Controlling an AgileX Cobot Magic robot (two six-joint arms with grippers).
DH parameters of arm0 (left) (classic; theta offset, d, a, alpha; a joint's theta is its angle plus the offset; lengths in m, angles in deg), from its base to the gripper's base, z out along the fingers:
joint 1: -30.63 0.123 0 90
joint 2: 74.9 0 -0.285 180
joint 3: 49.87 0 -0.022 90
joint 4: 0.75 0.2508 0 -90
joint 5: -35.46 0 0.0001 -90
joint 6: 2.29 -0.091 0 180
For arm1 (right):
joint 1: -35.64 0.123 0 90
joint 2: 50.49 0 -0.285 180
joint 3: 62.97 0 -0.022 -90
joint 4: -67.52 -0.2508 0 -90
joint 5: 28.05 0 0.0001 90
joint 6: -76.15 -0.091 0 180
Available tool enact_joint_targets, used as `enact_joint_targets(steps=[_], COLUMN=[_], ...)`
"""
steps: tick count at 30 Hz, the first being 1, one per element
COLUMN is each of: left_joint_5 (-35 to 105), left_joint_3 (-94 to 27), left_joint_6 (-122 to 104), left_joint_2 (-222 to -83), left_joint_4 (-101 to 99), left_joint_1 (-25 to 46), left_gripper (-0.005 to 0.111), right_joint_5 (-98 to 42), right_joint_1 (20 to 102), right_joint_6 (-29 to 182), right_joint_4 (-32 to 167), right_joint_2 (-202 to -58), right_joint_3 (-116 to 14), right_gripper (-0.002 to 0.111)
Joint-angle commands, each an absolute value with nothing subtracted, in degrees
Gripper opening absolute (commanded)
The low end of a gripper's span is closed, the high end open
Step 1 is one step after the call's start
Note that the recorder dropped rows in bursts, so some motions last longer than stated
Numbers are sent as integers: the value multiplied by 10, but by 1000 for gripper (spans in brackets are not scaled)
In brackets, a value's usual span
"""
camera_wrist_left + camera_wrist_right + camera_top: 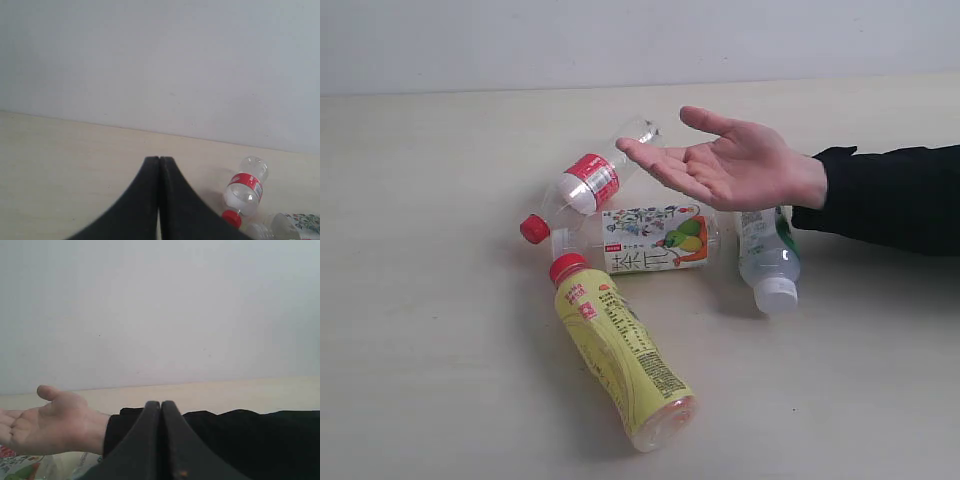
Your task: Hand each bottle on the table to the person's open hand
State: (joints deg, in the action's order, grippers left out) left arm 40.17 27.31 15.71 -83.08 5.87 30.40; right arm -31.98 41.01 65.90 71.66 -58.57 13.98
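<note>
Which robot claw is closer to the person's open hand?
Right, probably. The right gripper, shut, sits close by the hand and its black sleeve. The left gripper, shut, faces the red-label bottle, with no hand in its view.

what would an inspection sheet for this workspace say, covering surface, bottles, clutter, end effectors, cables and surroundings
surface: pale wood-grain table, flat, no spills seen
job's things: yellow bottle, red-label bottle, illustrated-label bottle and white-cap bottle all lie on their sides, close together; open hand palm up, empty, above them
clutter: nothing seen
end effectors: left end effector shut, empty; right end effector shut, empty; neither shows in the exterior view
cables: nothing seen
surroundings: plain pale wall behind the table; black sleeve on the person's arm
</note>
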Motion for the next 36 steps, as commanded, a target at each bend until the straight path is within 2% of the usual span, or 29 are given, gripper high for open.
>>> enact_joint_targets(steps=[1, 11, 20, 23, 26, 28, 31, 36], left_joint_5=[403, 403, 403, 403, 403, 403, 403, 403], left_joint_3=[273, 273, 273, 273, 273, 273, 273, 273], left_joint_6=[158, 158, 157, 157, 157, 157, 157, 157], left_joint_2=[-827, -827, -827, -827, -827, -827, -827, -827], left_joint_4=[62, 62, 62, 62, 62, 62, 62, 62], left_joint_1=[306, 306, 306, 306, 306, 306, 306, 306], left_gripper=[0, 0, 0, 0, 0, 0, 0, 0], right_joint_5=[-268, 8, 160, 121, -70, -125, -141, -253], right_joint_1=[406, 406, 406, 406, 406, 406, 406, 418], right_joint_6=[656, 634, 472, 438, 481, 507, 509, 447], right_joint_4=[722, 646, 598, 554, 516, 516, 595, 733], right_joint_2=[-583, -583, -583, -583, -585, -617, -683, -810], right_joint_3=[142, 142, 142, 142, 126, 105, 73, -6], right_gripper=[0, 0, 0, 0, 0, 0, 0, 0])
